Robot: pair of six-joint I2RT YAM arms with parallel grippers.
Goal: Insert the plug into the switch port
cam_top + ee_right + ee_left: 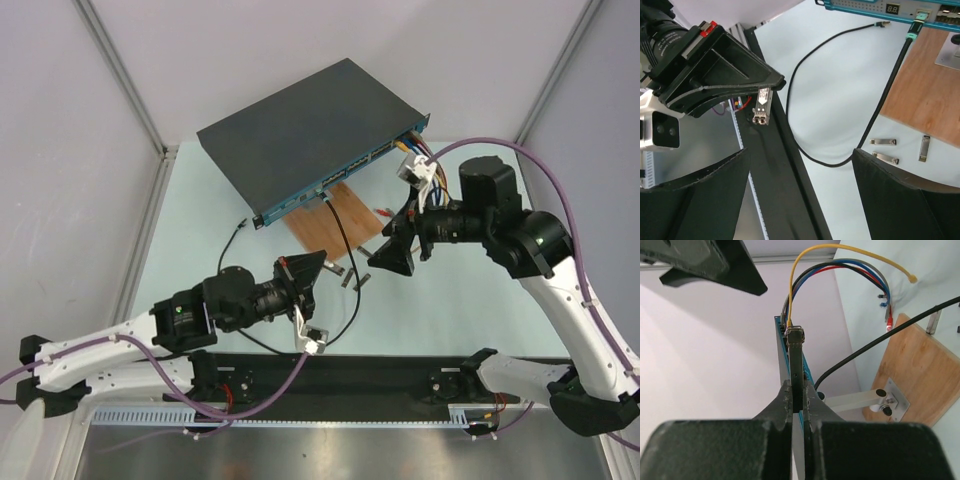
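SFP plug (760,106) pinched in left gripper (799,402)
Slim silver metal module, held apart from the black, teal-faced switch (300,135); right gripper (801,155) spread wide.

nothing legible for certain. on the teal front face of the switch (855,4), a small two-digit segment display (892,8), digits too blurred to read. on the plug (760,104), a white label (761,95) with dark print, too small to make out.
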